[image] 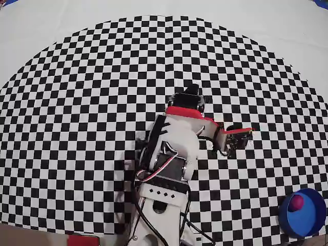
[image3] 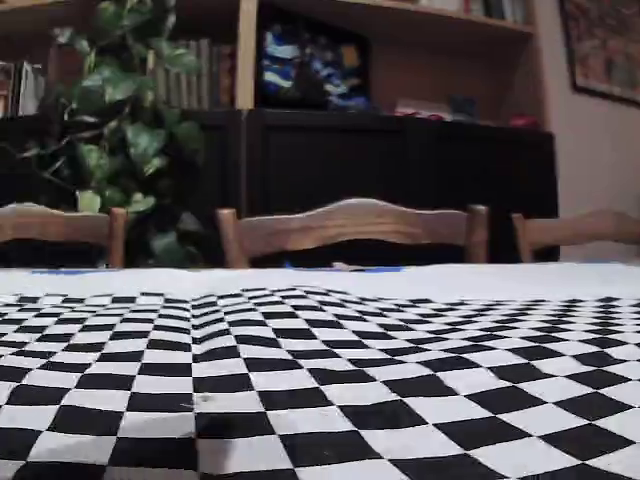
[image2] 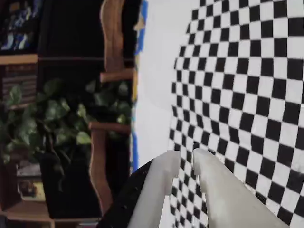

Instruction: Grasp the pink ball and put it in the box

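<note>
Checkered black-and-white cloth (image: 77, 128) covered the counter, with wooden chairs (image3: 350, 225) and a leafy plant (image3: 120, 130) behind. In the wrist view the end effector (image2: 186, 159) held nothing, its pale fingers (image2: 213, 185) nearly closed with a narrow gap. Well away from it, at the overhead view's lower right, the pink ball (image: 295, 203) lay inside the blue box (image: 307, 225).

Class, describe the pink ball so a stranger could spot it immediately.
In the overhead view, find the checkered cloth, then its lower right corner, where the round blue box sits. The pink ball lies inside it, the only small magenta sphere there.
</note>
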Robot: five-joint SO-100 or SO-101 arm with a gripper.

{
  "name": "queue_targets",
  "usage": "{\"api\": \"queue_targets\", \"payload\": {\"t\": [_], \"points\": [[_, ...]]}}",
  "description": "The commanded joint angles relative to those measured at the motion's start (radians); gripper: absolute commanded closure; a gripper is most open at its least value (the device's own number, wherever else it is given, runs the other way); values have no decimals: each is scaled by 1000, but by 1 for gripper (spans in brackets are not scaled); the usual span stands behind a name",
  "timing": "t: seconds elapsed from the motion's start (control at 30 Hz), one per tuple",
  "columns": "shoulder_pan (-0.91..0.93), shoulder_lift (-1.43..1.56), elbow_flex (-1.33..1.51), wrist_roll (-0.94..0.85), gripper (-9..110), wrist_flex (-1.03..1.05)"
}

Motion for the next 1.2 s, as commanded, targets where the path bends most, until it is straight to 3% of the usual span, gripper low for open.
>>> {"api": "queue_targets", "payload": {"t": [0.0, 0.2, 0.6, 1.17], "points": [[-81, 57, 29, 31, 101, 51], [-183, 120, 126, 87, 101, 87], [-313, 227, 216, 126, 101, 353], [-314, 270, 273, 115, 101, 449]]}}
